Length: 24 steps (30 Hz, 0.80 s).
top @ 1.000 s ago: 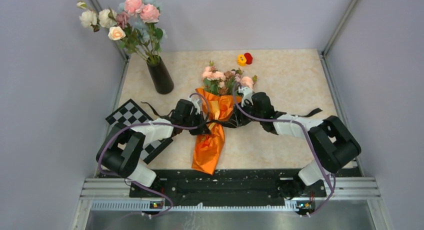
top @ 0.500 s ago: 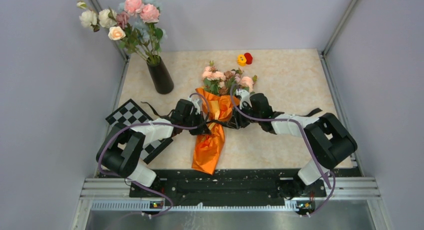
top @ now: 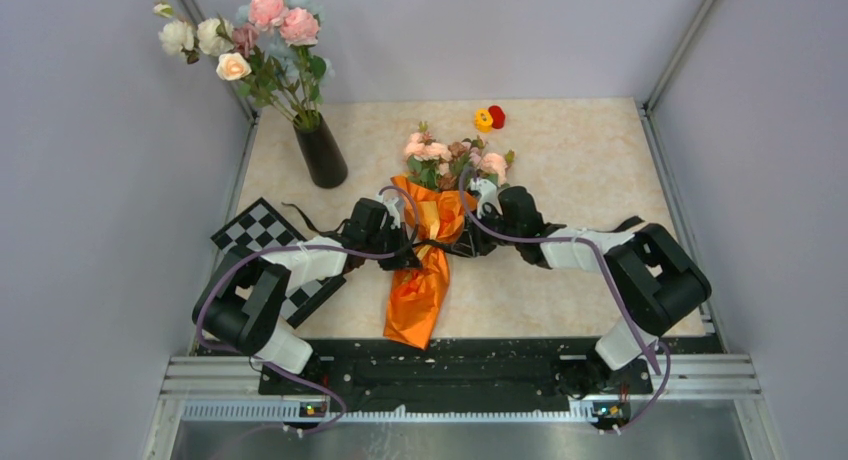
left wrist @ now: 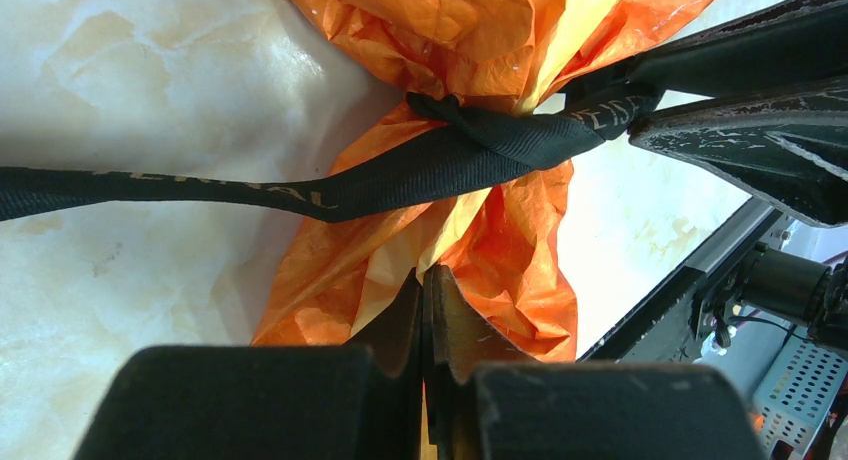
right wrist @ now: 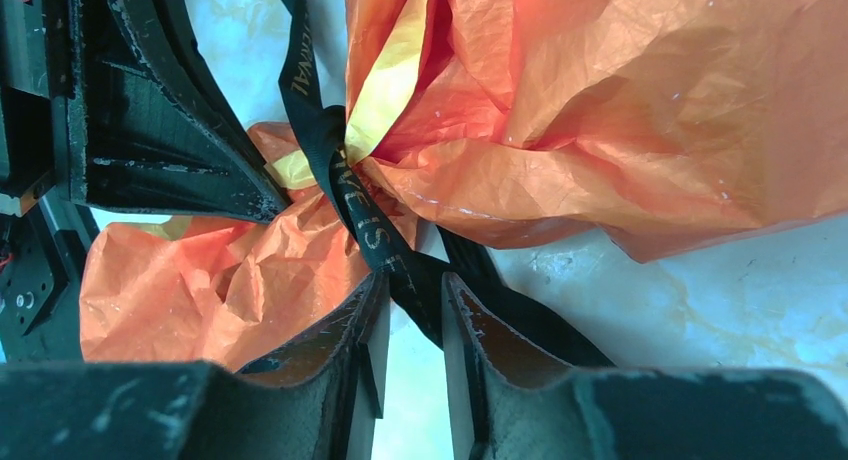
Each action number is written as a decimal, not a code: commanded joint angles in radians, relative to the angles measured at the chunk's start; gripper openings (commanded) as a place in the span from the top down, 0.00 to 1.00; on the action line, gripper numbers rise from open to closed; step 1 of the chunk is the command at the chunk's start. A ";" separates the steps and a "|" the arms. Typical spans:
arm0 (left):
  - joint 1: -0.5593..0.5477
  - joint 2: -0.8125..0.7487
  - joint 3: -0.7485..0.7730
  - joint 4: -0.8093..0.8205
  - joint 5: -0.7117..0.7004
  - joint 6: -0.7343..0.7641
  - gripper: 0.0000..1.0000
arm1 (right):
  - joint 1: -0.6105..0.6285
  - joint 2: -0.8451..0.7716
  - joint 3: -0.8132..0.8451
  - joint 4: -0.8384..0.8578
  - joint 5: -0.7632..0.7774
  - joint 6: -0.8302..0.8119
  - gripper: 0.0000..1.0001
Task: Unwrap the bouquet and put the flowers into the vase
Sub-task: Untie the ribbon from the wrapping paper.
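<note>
The bouquet (top: 420, 290) lies mid-table in its orange paper, and the flowers (top: 445, 158) stick out of its far end. A black ribbon (left wrist: 400, 175) is knotted round the waist of the paper (right wrist: 600, 110). From the left, my left gripper (left wrist: 423, 272) is shut on a fold of the orange paper just below the knot. My right gripper (right wrist: 414, 278) comes in from the right, its jaws a narrow gap apart with the ribbon (right wrist: 360, 205) running between the tips. The black vase (top: 322, 155) stands at the far left.
A taller white-and-pink bunch (top: 255, 40) fills the vase. A checkerboard (top: 262, 230) lies under the left arm. Small yellow and red heads (top: 489, 117) sit at the back. Ribbon tails trail left (top: 310, 223) and right (top: 625, 224).
The right gripper's jaws have narrowed around the ribbon, and the right arm has edged slightly left. The left gripper and the bouquet have stayed put.
</note>
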 commanded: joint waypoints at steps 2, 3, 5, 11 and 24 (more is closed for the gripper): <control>0.005 -0.018 0.011 -0.003 -0.020 0.006 1.00 | 0.016 0.017 0.033 0.042 -0.018 -0.006 0.78; 0.004 -0.020 0.011 -0.003 -0.020 0.006 1.00 | 0.016 0.018 0.033 0.040 -0.018 -0.008 0.81; 0.004 -0.021 0.009 -0.004 -0.022 0.005 1.00 | 0.016 0.017 0.033 0.039 -0.015 -0.009 0.89; 0.004 -0.026 0.010 -0.003 -0.028 0.002 1.00 | 0.016 -0.015 0.013 0.065 0.001 0.001 1.00; 0.004 -0.048 -0.005 -0.003 -0.051 -0.003 1.00 | 0.016 -0.192 -0.125 0.054 0.371 0.035 1.00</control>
